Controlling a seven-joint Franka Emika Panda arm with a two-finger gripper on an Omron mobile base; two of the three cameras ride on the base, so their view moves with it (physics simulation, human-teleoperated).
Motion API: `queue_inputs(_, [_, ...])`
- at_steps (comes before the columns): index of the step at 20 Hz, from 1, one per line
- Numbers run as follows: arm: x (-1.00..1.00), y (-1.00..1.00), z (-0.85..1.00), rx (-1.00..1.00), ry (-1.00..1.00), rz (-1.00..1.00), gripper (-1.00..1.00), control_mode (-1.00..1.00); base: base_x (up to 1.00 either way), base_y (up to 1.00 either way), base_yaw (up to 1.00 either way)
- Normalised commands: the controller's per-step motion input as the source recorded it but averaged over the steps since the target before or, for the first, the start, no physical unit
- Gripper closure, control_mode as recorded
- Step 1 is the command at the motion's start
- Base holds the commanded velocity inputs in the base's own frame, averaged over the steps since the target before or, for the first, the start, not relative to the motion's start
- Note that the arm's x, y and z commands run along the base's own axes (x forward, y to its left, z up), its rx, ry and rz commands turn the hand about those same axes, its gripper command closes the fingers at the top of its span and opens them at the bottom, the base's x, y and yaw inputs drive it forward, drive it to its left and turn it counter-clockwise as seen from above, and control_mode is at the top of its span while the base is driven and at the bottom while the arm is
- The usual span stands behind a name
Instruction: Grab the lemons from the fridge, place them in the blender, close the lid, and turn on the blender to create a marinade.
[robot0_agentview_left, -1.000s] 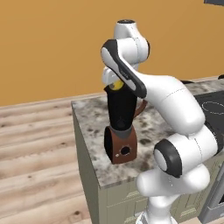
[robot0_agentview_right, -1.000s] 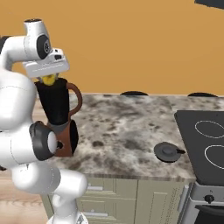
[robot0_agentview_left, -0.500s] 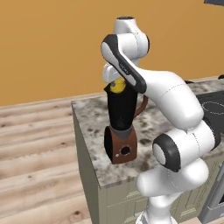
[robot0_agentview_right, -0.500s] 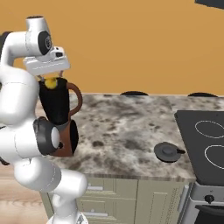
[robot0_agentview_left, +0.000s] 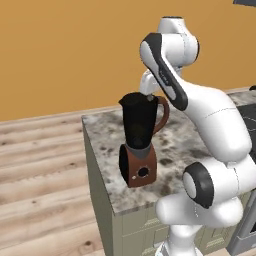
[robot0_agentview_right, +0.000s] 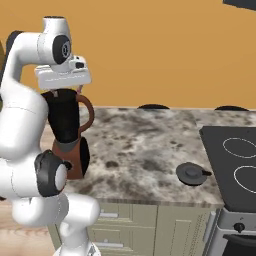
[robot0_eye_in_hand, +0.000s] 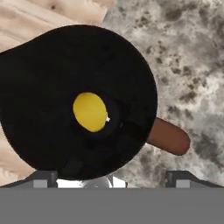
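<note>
Your gripper (robot0_eye_in_hand: 111, 177) hangs right above the blender (robot0_agentview_left: 138, 142), jaws spread wide and holding nothing. Look straight down past the fingertips: a lemon (robot0_eye_in_hand: 90, 111) lies deep inside the black jar. The lid (robot0_agentview_right: 191, 173) rests on the counter (robot0_agentview_right: 145, 150), well off to the side, near the stove (robot0_agentview_right: 235, 165).

You get flat, even rendered light with no visible source. The tall black tapered blender jar (robot0_agentview_left: 139, 124) reads as near-solid black, its inside losing all detail around the bright yellow lemon (robot0_eye_in_hand: 90, 111) in the hand view. Soft sheen sits on the white arm (robot0_agentview_left: 210, 115). The speckled grey-brown stone counter (robot0_agentview_right: 150, 145) looks slightly soft; shadows there are faint.
</note>
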Motion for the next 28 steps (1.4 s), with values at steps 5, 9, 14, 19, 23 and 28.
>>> queue_inputs(5, [-1.0,-0.79,-0.31,0.07,0.0,-0.03,-1.0,-1.0,0.0,0.0,0.0])
queue_inputs(9, [-1.0,-0.37,-0.27,0.0,-0.09,-0.07,-1.0,-1.0,0.0,0.0,0.0])
queue_inputs(14, [-1.0,-0.17,-0.03,0.0,-0.22,-0.04,-1.0,-1.0,0.0,0.0,0.0])
queue_inputs(19, [-0.95,-0.46,0.0,0.0,-0.19,-0.29,-1.0,-1.0,0.0,0.0,0.0])
queue_inputs(23, [-0.32,-0.59,-0.03,0.0,-0.03,-0.59,-1.0,-1.0,0.0,0.0,0.0])
queue_inputs(28, [-0.02,-0.18,-0.04,0.0,0.0,-0.2,-1.0,1.0,0.01,-0.01,-0.11])
